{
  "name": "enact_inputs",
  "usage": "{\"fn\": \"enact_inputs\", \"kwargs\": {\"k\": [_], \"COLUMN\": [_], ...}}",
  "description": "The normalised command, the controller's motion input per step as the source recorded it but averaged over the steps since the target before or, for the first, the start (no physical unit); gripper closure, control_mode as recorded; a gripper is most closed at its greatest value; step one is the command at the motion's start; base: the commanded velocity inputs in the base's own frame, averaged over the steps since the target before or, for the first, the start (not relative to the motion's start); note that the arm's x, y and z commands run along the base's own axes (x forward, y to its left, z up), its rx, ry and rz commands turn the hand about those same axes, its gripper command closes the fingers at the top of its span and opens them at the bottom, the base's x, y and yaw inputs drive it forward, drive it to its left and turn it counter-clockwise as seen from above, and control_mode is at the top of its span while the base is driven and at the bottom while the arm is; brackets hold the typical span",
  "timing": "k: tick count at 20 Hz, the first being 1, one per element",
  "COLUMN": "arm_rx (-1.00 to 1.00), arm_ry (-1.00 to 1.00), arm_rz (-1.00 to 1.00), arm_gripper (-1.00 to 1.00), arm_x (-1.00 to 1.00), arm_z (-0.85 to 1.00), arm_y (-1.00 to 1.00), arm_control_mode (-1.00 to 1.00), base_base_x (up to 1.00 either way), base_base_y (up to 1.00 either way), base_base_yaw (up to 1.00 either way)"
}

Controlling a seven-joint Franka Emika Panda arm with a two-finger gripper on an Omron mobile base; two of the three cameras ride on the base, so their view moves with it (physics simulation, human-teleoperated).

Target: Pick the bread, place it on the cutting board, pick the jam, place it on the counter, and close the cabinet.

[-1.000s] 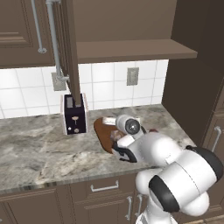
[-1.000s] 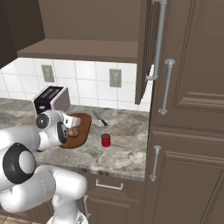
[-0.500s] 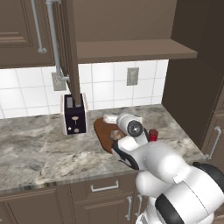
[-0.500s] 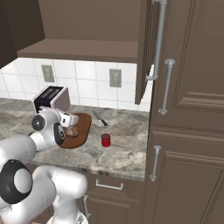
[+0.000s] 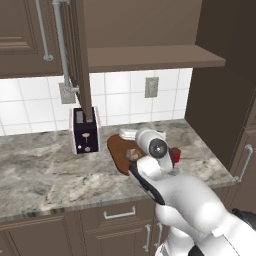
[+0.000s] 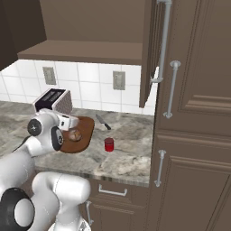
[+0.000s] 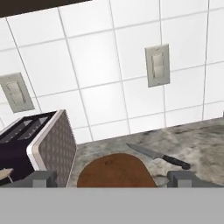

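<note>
Arm higher and nearer the camera, above the cutting board [image 5: 120, 150].

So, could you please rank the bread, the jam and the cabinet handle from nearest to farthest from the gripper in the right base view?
1. Bread, on the cutting board right beside the open gripper.
2. Jam, on the counter farther right.
3. Cabinet handle, high up on the right.

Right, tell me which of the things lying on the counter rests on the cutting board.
The bread: it sits on the cutting board, while the jam and knife rest on bare counter.
</note>
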Motion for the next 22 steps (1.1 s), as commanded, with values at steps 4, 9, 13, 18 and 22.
{"fn": "enact_inputs", "kwargs": {"k": [4,9,13,18,22], "arm_rx": [0.00,0.00,0.00,0.00,0.00], "arm_ry": [-0.03,-0.03,-0.04,-0.05,-0.04], "arm_rz": [0.00,0.00,0.00,0.00,0.00], "arm_gripper": [-1.00,-1.00,-1.00,-1.00,-1.00], "arm_x": [-0.33,-0.35,-0.38,-0.40,-0.35], "arm_z": [0.19,0.19,0.20,0.21,0.26], "arm_y": [0.00,0.00,0.00,0.00,0.00], "arm_control_mode": [-1.00,-1.00,-1.00,-1.00,-1.00], "base_base_x": [0.00,0.00,0.00,0.00,0.00], "base_base_y": [0.00,0.00,0.00,0.00,0.00], "base_base_yaw": [0.00,0.00,0.00,0.00,0.00]}}
